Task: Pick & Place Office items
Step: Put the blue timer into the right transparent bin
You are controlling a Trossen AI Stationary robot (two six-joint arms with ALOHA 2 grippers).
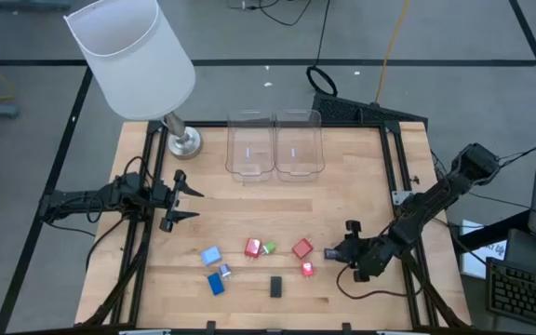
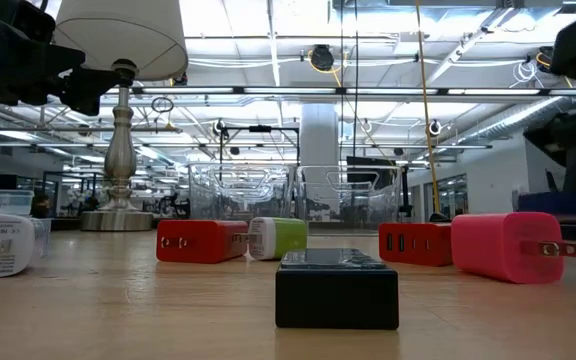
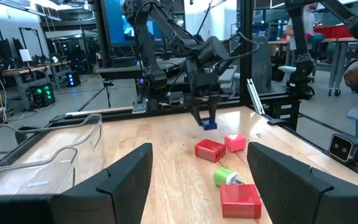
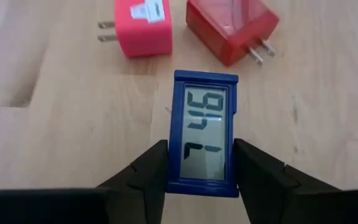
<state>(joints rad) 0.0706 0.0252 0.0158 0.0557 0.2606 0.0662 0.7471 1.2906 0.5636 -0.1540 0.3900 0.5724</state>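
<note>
While my left gripper (image 1: pixel 194 203) idles spread apart, my right gripper (image 4: pixel 201 169) clamps a dark blue LCD clock (image 4: pixel 204 132), grey screen, black digits.

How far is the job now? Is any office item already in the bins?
Done: nothing yet shows in the two clear bins. In hand: the right gripper is shut on a small blue digital display, lifted above the table near the pink charger and a red charger. Left: the green plug, the black block and the blue pieces lie on the table. The left gripper waits open.
</note>
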